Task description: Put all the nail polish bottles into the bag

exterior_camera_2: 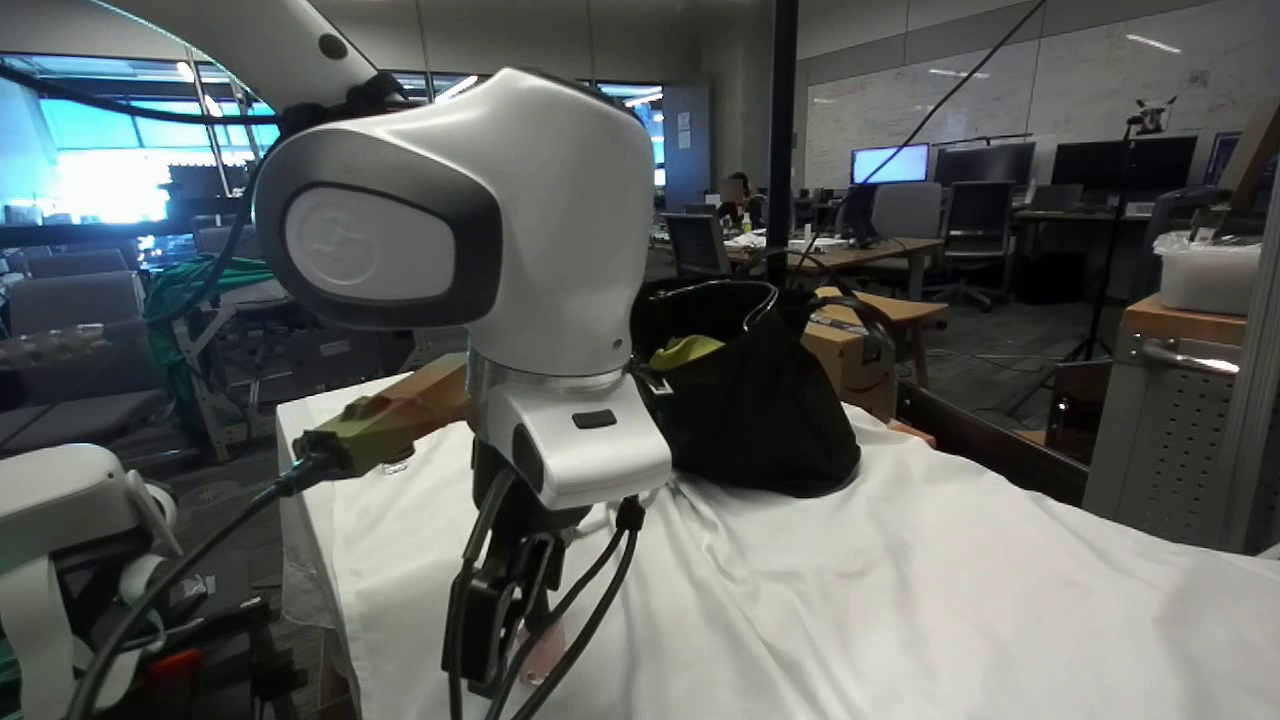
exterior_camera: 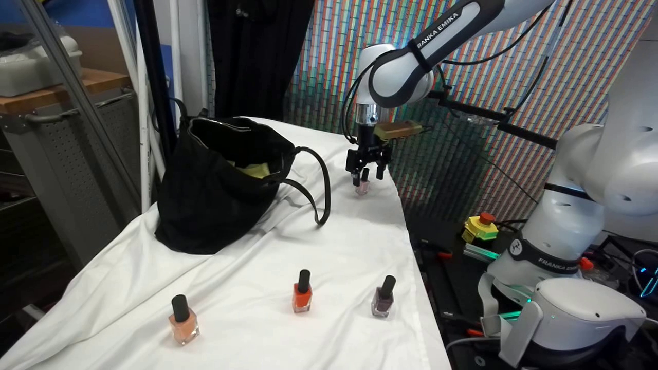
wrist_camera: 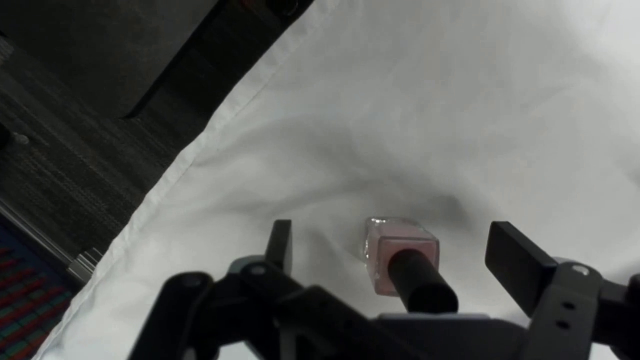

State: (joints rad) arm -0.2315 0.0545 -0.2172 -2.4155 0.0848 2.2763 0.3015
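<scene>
A pale pink bottle (wrist_camera: 382,260) with a black cap stands on the white cloth between the spread fingers of my gripper (wrist_camera: 392,247). Cloth shows between it and both fingers. The gripper (exterior_camera: 368,178) is open, low over this bottle (exterior_camera: 363,187), in an exterior view. The arm and cables partly hide the bottle (exterior_camera_2: 543,655) in an exterior view. A peach-orange bottle (exterior_camera: 184,326), a red-orange bottle (exterior_camera: 302,298) and a dark plum bottle (exterior_camera: 382,302) stand upright apart. The black bag (exterior_camera: 216,205), also here (exterior_camera_2: 760,410), stands open-topped with yellowish-green lining showing. Its contents are hidden.
The bag's looped handle (exterior_camera: 327,198) hangs out over the white cloth (exterior_camera: 349,246), toward the gripper. The table edge drops off beside the pink bottle. A yellow emergency stop (exterior_camera: 479,228) and a white headset (exterior_camera: 576,313) lie by the robot base. Metal poles stand behind the bag.
</scene>
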